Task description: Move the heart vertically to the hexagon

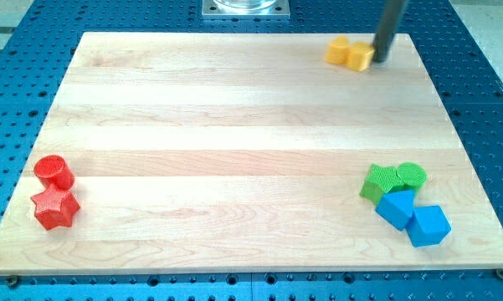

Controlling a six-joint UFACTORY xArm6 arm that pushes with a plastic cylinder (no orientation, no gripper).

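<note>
Two yellow blocks sit touching each other near the view's top right. The left one is the heart and the right one is the hexagon. My tip rests on the board right next to the right yellow block, on its right side, touching or nearly touching it. The dark rod rises from there out of the view's top.
A red cylinder and a red star sit at the lower left. At the lower right are a green block, a green cylinder and two blue blocks. The wooden board lies on a blue perforated table.
</note>
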